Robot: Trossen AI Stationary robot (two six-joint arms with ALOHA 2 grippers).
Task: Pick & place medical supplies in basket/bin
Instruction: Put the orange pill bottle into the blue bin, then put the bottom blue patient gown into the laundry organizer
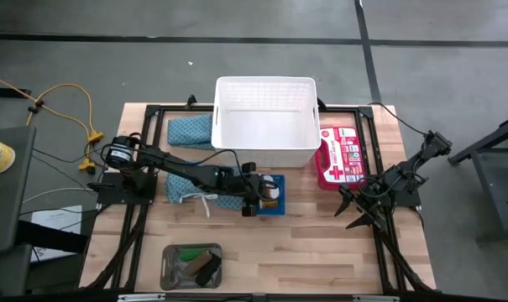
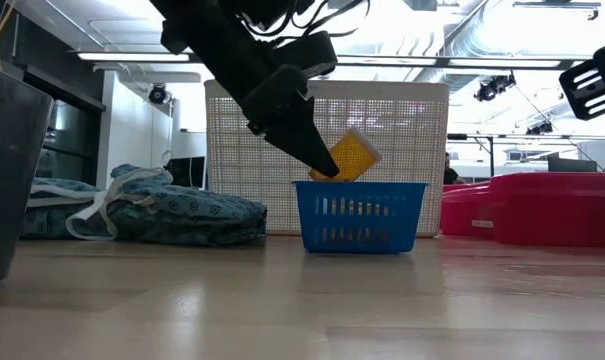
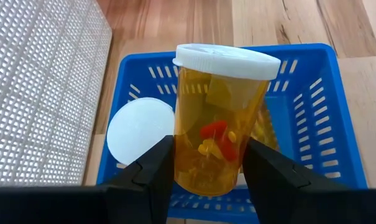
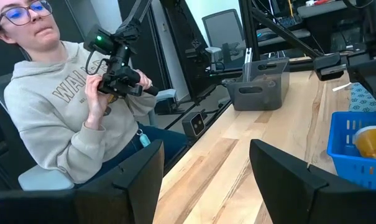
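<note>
Clearly the white basket dominates the counter, standing at about twelve o'clock of the high view with nothing visible inside it. Two teal cloths lie at its nine-o'clock side: one just beside its wall, the other nearer the left arm. A red first-aid kit sits at its three o'clock. Toward six o'clock, near the counter's edge, a grey tray holds a few small rolls.

Just below the basket sits a small blue crate. The left gripper hangs over it, jaws clamped on an orange pill bottle. The bottle's long axis runs aslant, tipped strongly in the low view, with the white cap at the upper right and the base down between the jaws above the crate. A loose white disc lies in the crate at the bottle's nine o'clock. The right gripper waits at three o'clock of the counter, jaws spread and holding nothing.

The risk, as I judge it: the jaws pinch only the bottle's lower body on a smooth round wall, so a quick swing toward the basket could let it pivot or slip. It could also clip the basket's rim if carried too low.
</note>
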